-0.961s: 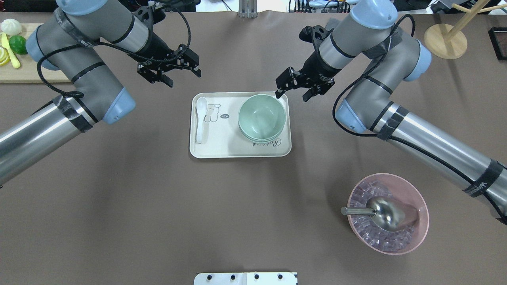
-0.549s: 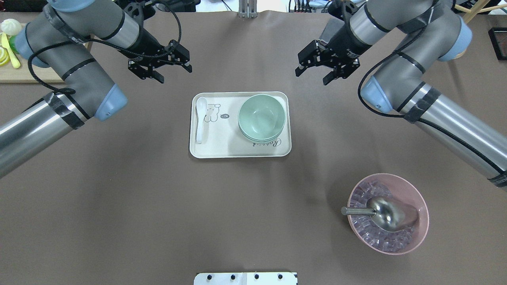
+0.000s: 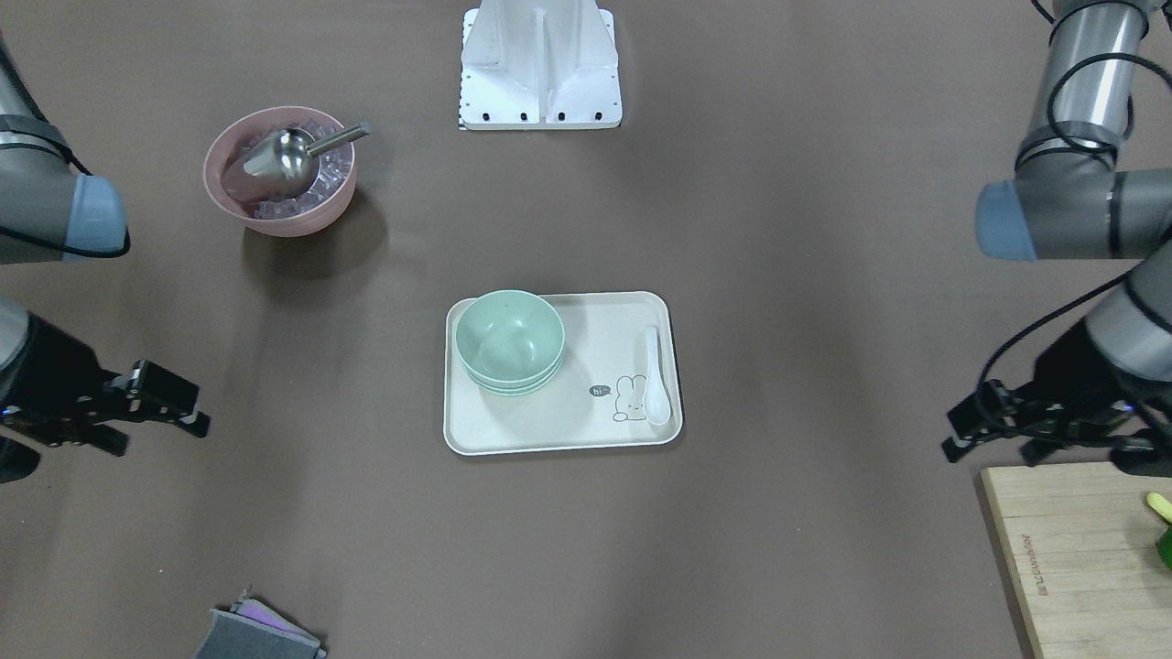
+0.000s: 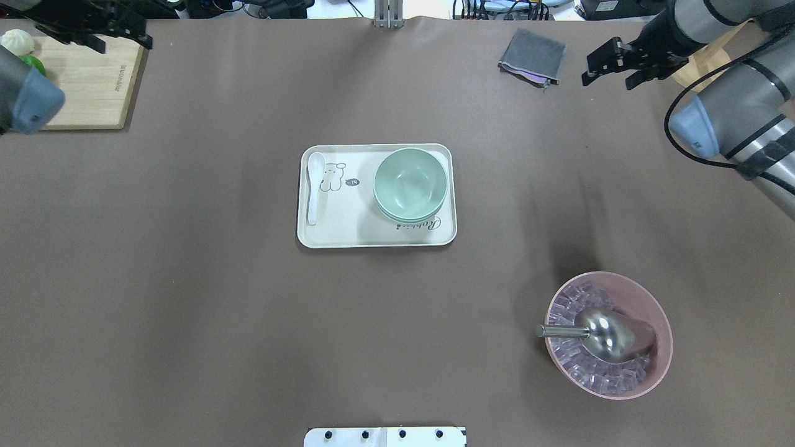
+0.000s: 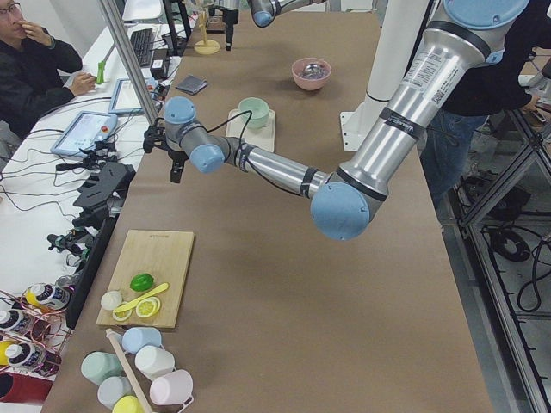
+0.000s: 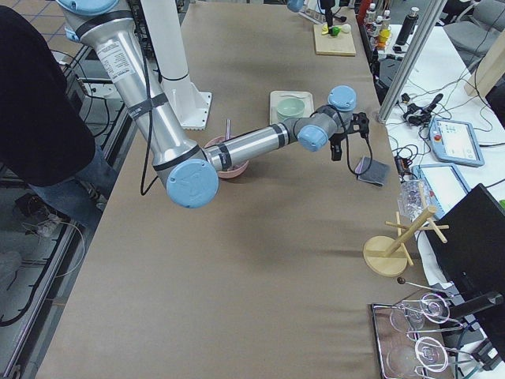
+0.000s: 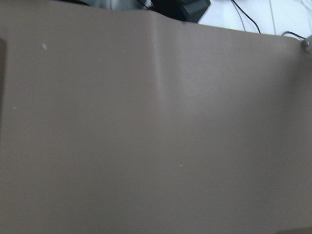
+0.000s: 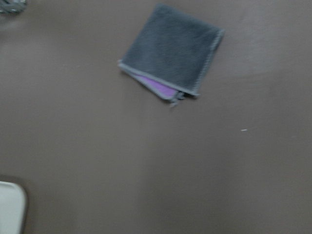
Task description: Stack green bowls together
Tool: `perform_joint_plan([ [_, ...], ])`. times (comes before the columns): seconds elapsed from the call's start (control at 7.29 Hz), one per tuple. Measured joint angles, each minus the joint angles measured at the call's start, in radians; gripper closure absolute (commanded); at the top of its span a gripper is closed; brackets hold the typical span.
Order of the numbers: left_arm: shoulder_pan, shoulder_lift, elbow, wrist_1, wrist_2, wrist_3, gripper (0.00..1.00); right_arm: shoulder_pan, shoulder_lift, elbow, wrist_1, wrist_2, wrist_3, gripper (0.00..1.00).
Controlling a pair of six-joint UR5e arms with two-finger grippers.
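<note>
The green bowls (image 4: 410, 183) sit nested in one stack on the right half of a cream tray (image 4: 348, 223); the stack also shows in the front view (image 3: 509, 343). My left gripper (image 4: 121, 43) is open and empty at the far left corner, over the edge of a wooden board. It shows at the right of the front view (image 3: 989, 451). My right gripper (image 4: 608, 81) is open and empty at the far right, beside a grey cloth. It shows at the left of the front view (image 3: 156, 437). Both are far from the bowls.
A white spoon (image 4: 313, 186) lies on the tray's left side. A pink bowl (image 4: 669, 338) with ice and a metal scoop stands near right. A folded grey cloth (image 4: 533, 56) lies far right. A cutting board (image 4: 81, 81) with fruit is far left.
Both arms have drawn back from the tray, the left to the far left corner and the right to the far right. Both grippers stay open. The bowl stack has not moved.
</note>
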Motion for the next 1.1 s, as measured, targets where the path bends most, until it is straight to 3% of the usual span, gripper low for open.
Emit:
perform_joint_plan([
  [0.27,-0.109,0.066,-0.048,0.186,0.083,0.289,0.02,0.062,-0.074,0.021,-0.170,-0.130,-0.254,0.00],
  [0.55,-0.186,0.146,-0.079,0.328,0.088,0.494,0.02,0.133,-0.164,0.031,-0.261,-0.199,-0.437,0.00],
  [0.82,-0.213,0.321,-0.135,0.284,0.058,0.542,0.02,0.255,-0.260,0.025,-0.289,-0.128,-0.559,0.00],
  [1.1,-0.237,0.385,-0.151,0.292,0.009,0.540,0.02,0.362,-0.340,0.033,-0.315,-0.038,-0.608,0.00],
])
